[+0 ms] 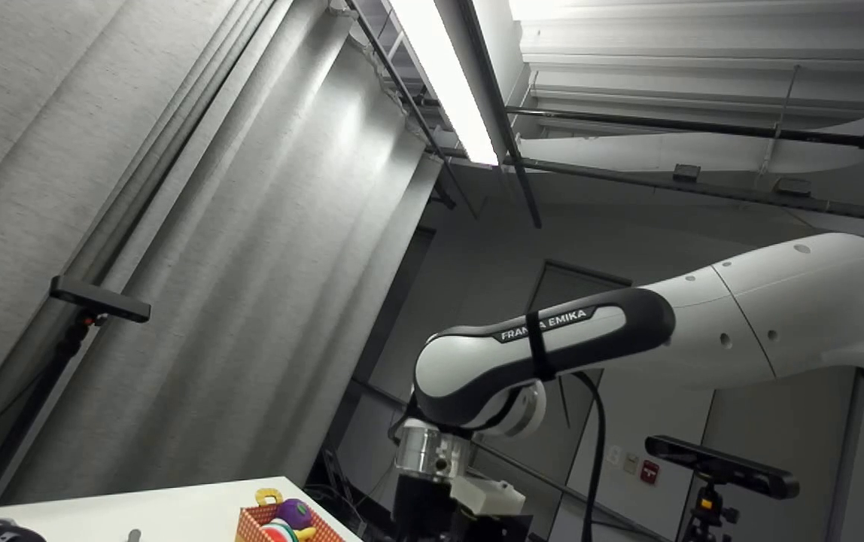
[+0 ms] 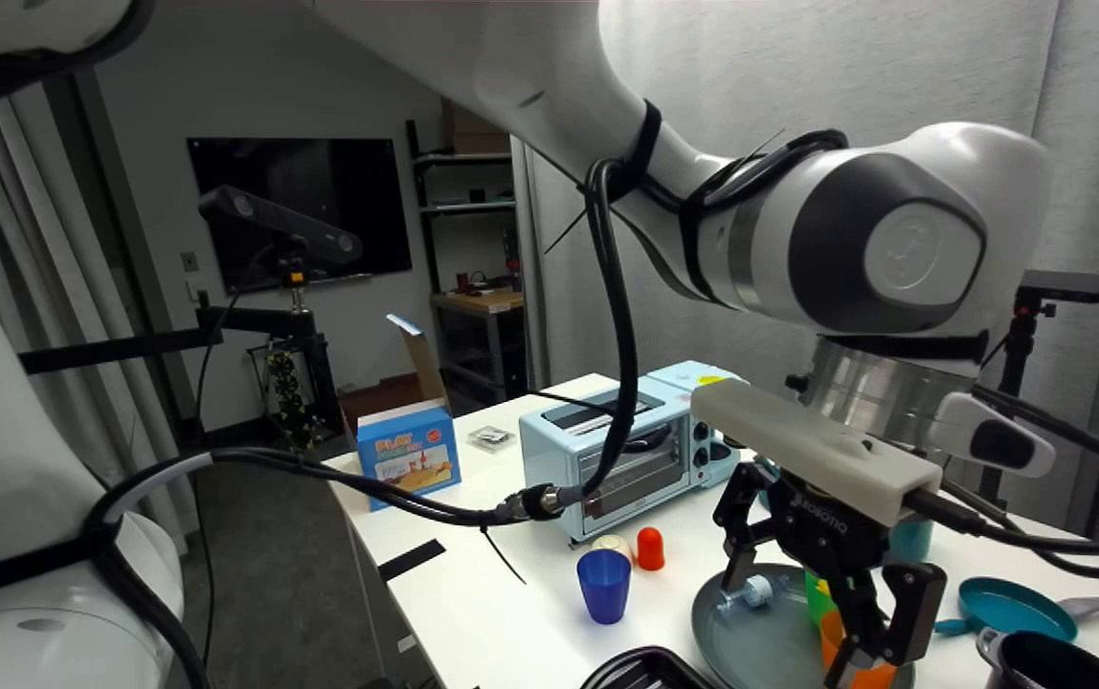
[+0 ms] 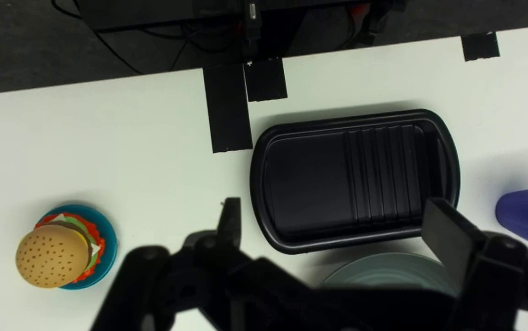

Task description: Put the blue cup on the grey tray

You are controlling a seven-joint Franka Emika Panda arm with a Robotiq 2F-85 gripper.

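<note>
Wrist view shows the gripper [image 3: 337, 218] with fingers spread wide and grasping nothing, the blue cup [image 3: 527, 215] right of the black pan [image 3: 307, 184] and cut by the view's right edge. In an exterior view, the blue cup stands upright on the table [image 2: 511, 612], left of the round grey tray [image 2: 749, 649] and apart from it. By the look of it, the job is at its first step, the approach, with no grasp made. Next, the gripper likely needs to travel left in that view, come down over the blue cup, close on it and lift, then set it on the tray's bare near-left side, clear of the bottle [image 2: 756, 589] and the orange cup [image 2: 831, 633]
</note>
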